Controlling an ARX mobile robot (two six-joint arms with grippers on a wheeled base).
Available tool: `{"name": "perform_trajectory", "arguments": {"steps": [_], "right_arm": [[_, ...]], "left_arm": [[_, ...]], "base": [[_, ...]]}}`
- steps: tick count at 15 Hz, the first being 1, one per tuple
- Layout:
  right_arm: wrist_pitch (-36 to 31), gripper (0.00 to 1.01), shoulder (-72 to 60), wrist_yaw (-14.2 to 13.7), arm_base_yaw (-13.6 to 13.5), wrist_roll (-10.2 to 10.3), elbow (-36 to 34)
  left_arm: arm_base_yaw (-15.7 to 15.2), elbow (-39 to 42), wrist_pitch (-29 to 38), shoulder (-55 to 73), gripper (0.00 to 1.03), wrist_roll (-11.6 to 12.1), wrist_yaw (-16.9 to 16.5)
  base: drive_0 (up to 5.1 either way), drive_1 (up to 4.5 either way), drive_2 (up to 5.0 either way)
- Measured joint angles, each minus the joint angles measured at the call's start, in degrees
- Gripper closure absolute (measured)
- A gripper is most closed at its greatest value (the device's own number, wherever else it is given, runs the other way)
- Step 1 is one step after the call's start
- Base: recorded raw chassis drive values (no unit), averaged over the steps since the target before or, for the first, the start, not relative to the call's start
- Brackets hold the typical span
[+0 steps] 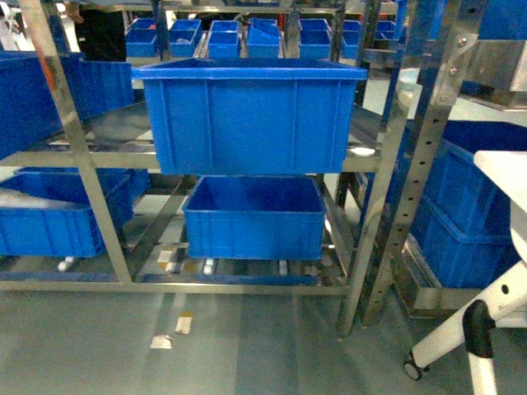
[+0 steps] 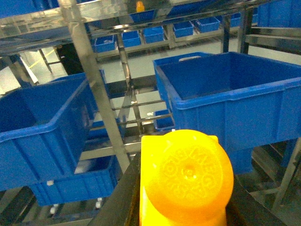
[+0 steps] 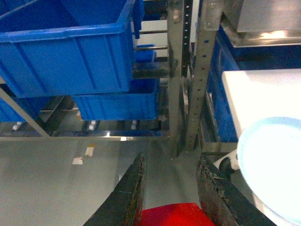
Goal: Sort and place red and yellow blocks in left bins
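Observation:
In the left wrist view the yellow block (image 2: 186, 181) fills the bottom centre, one round stud facing the camera. My left gripper (image 2: 186, 190) is shut on it, a dark finger on each side. It hangs in front of a rack, between a bright blue bin (image 2: 235, 99) on the right and another bin (image 2: 42, 136) on the left. The right wrist view has the red block (image 3: 171, 215) low between the dark fingers of my right gripper (image 3: 171, 162), which is shut on it above the grey floor. Neither gripper appears in the head view, where one bin (image 1: 247, 123) sits above a lower bin (image 1: 254, 218).
Steel rack posts (image 1: 78, 148) and a perforated upright (image 3: 202, 75) stand among the bins. More blue tubs (image 1: 49, 222) fill the left shelves. A white table with a pale blue plate (image 3: 273, 165) is at right, its wheeled leg (image 1: 461, 333) on the floor. Paper scraps (image 1: 162, 341) lie there.

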State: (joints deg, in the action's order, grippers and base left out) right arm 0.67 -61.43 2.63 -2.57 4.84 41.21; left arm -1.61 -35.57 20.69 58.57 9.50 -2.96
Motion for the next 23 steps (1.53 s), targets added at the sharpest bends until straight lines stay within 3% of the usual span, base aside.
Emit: {"name": "perform_trajectory", "arguments": {"steps": [6,23], "right_arm": [[-0.11,0.74,0.04,0.0,0.0,0.0,-0.04],[0.11,0.74,-0.13,0.02,0.0,0.0,-0.07]], "left_arm": [[0.0,0.0,0.31,-0.02,0.76,0.0,-0.02],[-0.04,0.0,0.33,-0.02,0.76,0.0,-0.02]], "base": [[-4.9,2.87,2.0],[-3.9,4.34,-0.5]]}}
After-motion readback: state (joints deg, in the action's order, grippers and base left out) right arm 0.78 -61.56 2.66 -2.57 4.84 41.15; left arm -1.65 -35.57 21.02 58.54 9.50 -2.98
